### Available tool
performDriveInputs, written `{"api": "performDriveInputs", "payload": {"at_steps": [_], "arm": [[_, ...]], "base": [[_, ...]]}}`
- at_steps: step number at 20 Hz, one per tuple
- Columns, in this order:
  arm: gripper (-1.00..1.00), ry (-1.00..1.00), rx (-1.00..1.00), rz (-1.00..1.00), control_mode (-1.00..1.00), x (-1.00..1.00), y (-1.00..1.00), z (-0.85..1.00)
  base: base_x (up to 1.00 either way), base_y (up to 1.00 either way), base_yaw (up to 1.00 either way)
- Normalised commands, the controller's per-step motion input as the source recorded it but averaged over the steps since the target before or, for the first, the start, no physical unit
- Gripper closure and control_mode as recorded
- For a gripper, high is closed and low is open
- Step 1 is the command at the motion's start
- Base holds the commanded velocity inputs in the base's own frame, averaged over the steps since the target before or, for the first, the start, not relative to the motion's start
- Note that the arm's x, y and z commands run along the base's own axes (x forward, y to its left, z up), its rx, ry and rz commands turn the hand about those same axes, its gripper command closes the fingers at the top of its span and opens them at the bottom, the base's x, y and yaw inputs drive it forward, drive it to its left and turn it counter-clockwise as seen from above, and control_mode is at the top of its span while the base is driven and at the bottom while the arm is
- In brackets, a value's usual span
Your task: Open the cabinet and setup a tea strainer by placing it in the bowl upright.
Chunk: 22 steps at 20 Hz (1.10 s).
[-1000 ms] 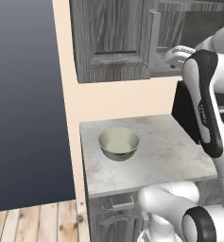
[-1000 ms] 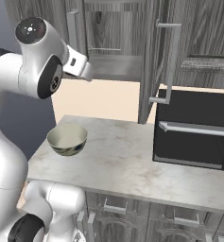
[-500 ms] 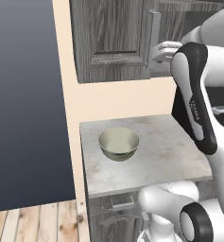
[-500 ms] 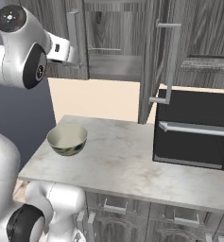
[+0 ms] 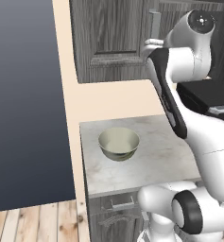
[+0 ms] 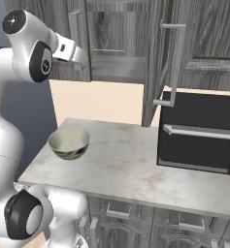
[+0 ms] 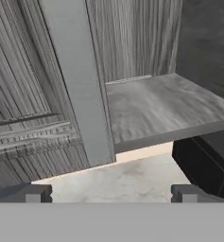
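Since a second ago we have shifted our hand a little along the cabinet, fingers spread. Near the worktop's left edge sits the bowl, empty. Beyond, one door stands open; strainer barely seen, still unplaced.

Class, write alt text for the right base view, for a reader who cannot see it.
A white robot arm reaches its tool up to the left door handle of a dark grey cabinet, whose right door stands ajar. Below, a pale bowl sits on a marble counter beside a black oven box.
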Motion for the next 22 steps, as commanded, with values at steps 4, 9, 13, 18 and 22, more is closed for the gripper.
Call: {"api": "performDriveInputs", "payload": {"at_steps": [4,9,13,18,22], "arm": [[-1.00,0.00,-0.08,-0.06,-1.00,0.39,0.00,0.04],[-1.00,0.00,0.00,0.03,-1.00,0.28,0.00,0.00],[-1.00,0.00,0.00,0.11,-1.00,0.50,0.00,0.00],[-1.00,0.00,-0.01,0.07,-1.00,0.46,0.00,0.00],[-1.00,0.00,-0.06,0.00,-1.00,0.36,0.00,-0.01]], "base": [[0.00,0.00,0.00],[0.00,0.00,0.00],[0.00,0.00,0.00],[0.00,0.00,0.00],[0.00,0.00,0.00]]}}
